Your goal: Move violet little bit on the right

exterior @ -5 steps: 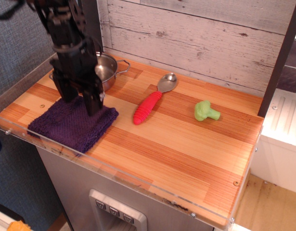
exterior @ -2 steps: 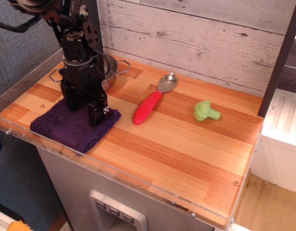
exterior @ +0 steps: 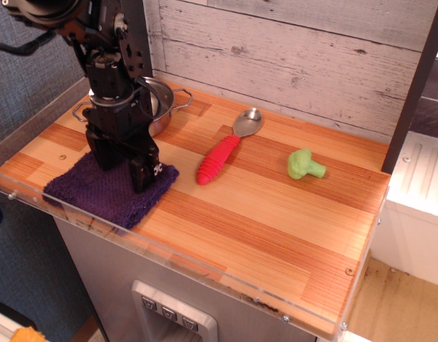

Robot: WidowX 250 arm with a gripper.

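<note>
The violet is lying at the 8 o'clock corner of the surface. The claw is planted on it, fingers spread, nothing visibly pinched. Likely risks: cloth bunching under drag, or reaching the spoon at 3 o'clock.

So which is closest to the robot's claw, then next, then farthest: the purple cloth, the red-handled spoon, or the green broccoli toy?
From the gripper:
1. Dark purple fuzzy cloth, right under it.
2. Red-handled metal spoon, mid-counter.
3. Green toy broccoli, far right.

Whitewashed plank wall behind a striped wooden counter; blue-grey fabric wall left.
</note>
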